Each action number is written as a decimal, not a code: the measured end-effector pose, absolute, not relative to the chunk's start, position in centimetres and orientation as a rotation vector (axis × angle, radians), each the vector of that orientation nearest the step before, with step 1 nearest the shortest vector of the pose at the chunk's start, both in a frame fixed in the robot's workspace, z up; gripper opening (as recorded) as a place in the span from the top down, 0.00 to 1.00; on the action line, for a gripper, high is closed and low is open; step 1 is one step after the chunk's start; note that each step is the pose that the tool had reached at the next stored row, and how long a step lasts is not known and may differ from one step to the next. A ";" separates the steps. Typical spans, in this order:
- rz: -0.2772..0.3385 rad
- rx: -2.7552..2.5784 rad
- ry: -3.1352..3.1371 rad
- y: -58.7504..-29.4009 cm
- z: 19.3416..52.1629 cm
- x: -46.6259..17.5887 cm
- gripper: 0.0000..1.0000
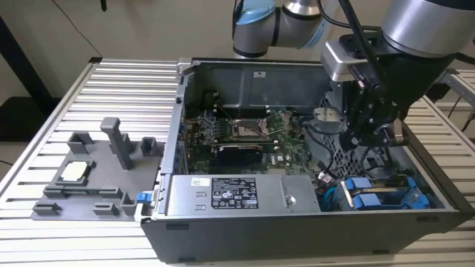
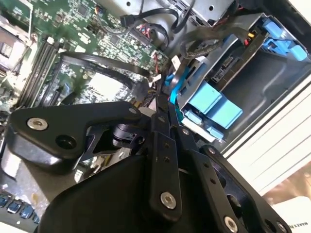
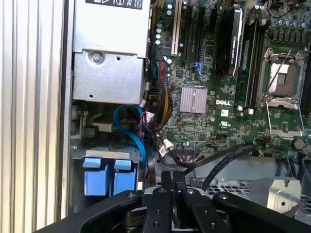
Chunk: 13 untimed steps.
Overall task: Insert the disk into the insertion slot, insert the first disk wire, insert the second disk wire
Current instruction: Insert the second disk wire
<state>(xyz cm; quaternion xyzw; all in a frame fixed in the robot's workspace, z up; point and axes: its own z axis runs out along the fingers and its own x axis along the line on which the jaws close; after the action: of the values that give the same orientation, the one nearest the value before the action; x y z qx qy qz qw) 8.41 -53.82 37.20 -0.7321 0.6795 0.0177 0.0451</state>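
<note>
The disk's bright blue carrier [image 1: 369, 196] sits in the drive bay at the front corner of the open computer case, on the exterior view's right. Both wrist views show its blue tabs [image 2: 214, 104] [image 3: 108, 177]; the drive's metal body is mostly hidden in the bay. My gripper [image 1: 369, 161] hangs inside the case just above and behind the bay. Its black fingers [image 3: 172, 187] are nearly shut, tips slightly apart. A blue wire [image 3: 138, 141] [image 2: 170, 90] curves from under the power supply to right beside the fingertips. I cannot tell if anything is pinched.
The grey power-supply box [image 1: 222, 194] lies along the case front beside the bay. The green motherboard [image 1: 237, 133] fills the case floor, with loose black cables [image 2: 102, 63] over it. A grey fixture tray [image 1: 97, 172] stands on the slatted table [image 1: 59, 233] at the exterior view's left.
</note>
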 end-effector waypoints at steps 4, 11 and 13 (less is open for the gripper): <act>0.115 -2.199 2.043 -53.8 37.2 8.4 0.85; 0.204 -2.145 1.996 -54.2 37.6 8.4 0.85; 0.207 -2.143 1.994 -54.3 38.2 8.4 0.77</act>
<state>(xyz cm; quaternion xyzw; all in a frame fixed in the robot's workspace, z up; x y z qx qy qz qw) 8.38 -54.29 38.20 -0.7265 0.6757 0.0702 0.1034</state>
